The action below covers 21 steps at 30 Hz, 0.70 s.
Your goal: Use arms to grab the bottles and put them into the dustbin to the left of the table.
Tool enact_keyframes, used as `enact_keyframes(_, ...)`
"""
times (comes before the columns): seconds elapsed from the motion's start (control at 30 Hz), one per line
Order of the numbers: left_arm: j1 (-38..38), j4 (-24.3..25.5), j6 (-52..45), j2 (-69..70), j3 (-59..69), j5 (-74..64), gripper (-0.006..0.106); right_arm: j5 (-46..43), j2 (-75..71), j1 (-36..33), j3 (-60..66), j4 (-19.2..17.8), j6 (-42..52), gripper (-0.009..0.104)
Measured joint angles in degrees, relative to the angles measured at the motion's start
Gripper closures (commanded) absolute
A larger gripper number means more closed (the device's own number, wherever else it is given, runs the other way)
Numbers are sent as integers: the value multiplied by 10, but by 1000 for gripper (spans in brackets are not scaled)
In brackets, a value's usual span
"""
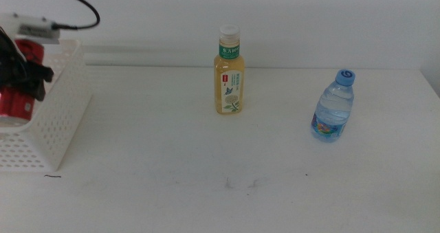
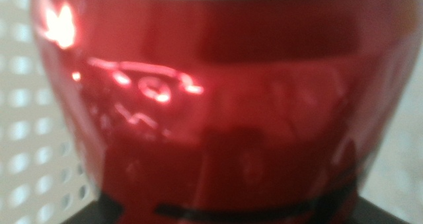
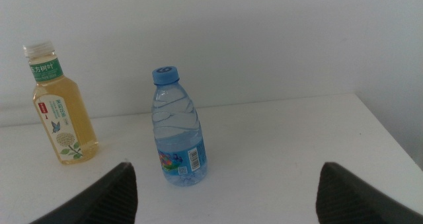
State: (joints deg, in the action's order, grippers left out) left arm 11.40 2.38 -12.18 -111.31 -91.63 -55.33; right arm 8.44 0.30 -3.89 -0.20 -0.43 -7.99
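Observation:
My left gripper [image 1: 24,75] hangs over the white perforated dustbin [image 1: 58,126] at the table's left edge, shut on the red cola can [image 1: 15,104]. The can [image 2: 218,112] fills the left wrist view, with the dustbin's holed wall [image 2: 26,151] behind it. The yellow tea bottle [image 1: 229,75] stands upright at the table's far middle, and the blue-capped water bottle [image 1: 335,109] stands upright to its right. Both bottles, tea [image 3: 61,115] and water [image 3: 177,135], show in the right wrist view ahead of my right gripper [image 3: 225,201], which is open and holds nothing. The right arm is outside the middle view.
The white table [image 1: 206,178] carries a few faint scuff marks [image 1: 240,183] near the front middle. A black cable [image 1: 75,6] loops above the dustbin. The table's right edge [image 1: 432,89] runs just beyond the water bottle.

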Motion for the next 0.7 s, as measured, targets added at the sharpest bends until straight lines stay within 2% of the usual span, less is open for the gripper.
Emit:
enact_keyframes(0.07,0,2,0,-19,0,4,72,0,0,0,0,0,0,4)
enact_keyframes(0.13,0,-8,2,-31,-2,5,53,0,0,0,0,0,0,4)
enact_keyframes(0.23,0,2,2,-37,-4,15,22,0,0,0,0,0,0,4)
enact_keyframes(0.3,0,11,2,-42,-4,16,6,0,0,0,0,0,0,4)
enact_keyframes(0.5,-1,12,1,-5,-4,-9,7,0,0,0,0,0,0,4)
enact_keyframes(0.7,-40,-13,1,135,-4,-46,7,0,0,0,0,0,0,4)
